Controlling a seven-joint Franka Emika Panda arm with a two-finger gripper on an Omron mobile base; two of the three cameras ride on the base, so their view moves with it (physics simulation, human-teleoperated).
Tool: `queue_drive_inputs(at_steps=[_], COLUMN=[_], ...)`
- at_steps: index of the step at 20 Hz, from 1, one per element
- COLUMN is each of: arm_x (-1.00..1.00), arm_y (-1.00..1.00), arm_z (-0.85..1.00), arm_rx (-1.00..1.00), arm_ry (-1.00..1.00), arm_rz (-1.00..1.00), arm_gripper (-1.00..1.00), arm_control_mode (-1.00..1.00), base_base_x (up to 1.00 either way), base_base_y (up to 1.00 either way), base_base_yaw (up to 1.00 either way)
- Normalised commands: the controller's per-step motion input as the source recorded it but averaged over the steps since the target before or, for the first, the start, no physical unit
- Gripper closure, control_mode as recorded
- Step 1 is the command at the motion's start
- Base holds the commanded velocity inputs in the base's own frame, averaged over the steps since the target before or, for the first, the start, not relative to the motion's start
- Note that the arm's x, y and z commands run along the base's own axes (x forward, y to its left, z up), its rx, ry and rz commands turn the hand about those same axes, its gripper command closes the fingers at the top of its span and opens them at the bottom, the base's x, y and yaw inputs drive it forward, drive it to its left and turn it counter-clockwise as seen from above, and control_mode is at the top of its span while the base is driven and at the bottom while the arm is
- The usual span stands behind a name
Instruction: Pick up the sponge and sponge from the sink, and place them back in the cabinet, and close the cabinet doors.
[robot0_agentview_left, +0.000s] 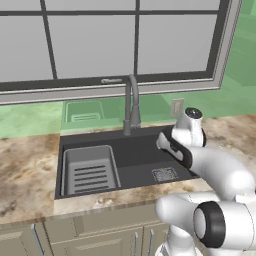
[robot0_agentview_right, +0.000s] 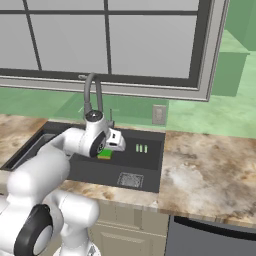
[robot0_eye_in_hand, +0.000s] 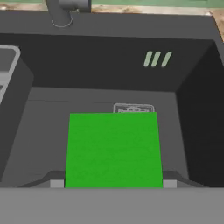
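The sponge (robot0_eye_in_hand: 113, 148) sits between the gripper (robot0_eye_in_hand: 113, 183) fingertips above the sink (robot0_agentview_left: 135, 152), whose rack insert (robot0_agentview_left: 90, 170) lies left, drain (robot0_agentview_left: 164, 174) right, faucet (robot0_agentview_left: 131, 102) behind, and window (robot0_agentview_left: 110, 40) beyond it.

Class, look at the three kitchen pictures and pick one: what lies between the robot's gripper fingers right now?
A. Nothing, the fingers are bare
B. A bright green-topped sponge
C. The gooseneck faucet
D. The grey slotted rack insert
B. In the hand view the bright green-topped sponge sits between the two fingertips of the gripper, above the floor of the sink; the right base view shows the green under the hand too.
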Motion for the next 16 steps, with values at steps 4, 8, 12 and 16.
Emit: queue_drive_inputs(at_steps=[4, 8, 12, 16], arm_x=[-0.14, -0.18, -0.19, -0.16], arm_y=[0.00, 0.00, 0.00, 0.00], arm_z=[0.52, 0.47, 0.48, 0.47], arm_rx=[0.00, 0.00, 0.00, 0.00], arm_ry=[0.00, 0.00, 0.00, 0.00], arm_rz=[0.00, -0.01, -0.01, -0.01], arm_gripper=[1.00, 1.00, 1.00, 1.00], arm_control_mode=[-1.00, -1.00, -1.00, -1.00], base_base_x=[0.00, 0.00, 0.00, 0.00], base_base_y=[0.00, 0.00, 0.00, 0.00], base_base_yaw=[0.00, 0.00, 0.00, 0.00])
